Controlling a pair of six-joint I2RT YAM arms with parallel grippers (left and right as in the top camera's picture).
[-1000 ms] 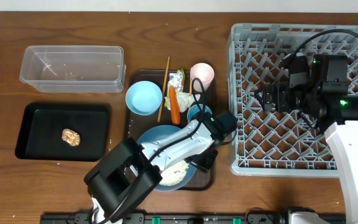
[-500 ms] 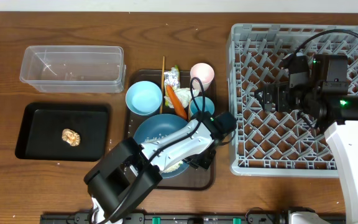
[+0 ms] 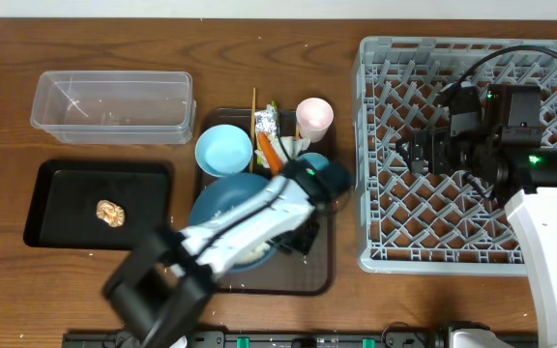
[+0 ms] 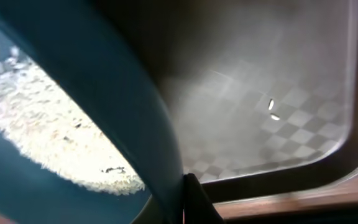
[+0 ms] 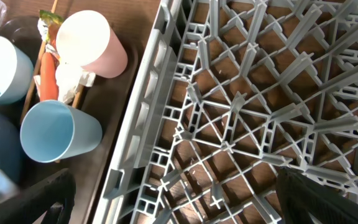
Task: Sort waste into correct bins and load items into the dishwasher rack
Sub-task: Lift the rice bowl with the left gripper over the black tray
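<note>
As pincer [image 3: 303,234] clamps, bowl [image 3: 222,200] holds rice [image 4: 48,124]

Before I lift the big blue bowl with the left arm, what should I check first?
1. Grip: the left gripper is shut on the rim of the large blue bowl: ok.
2. Bowl emptied before it goes to the rack: not ok, a pile of rice lies inside.
3. Other arm free: the right gripper is open and holds nothing: ok.
4. Room in the dishwasher rack: ok, no items show among the pegs.
5. Clearance from the light-blue cup: cannot tell, since from overhead the left arm overlaps it.
</note>
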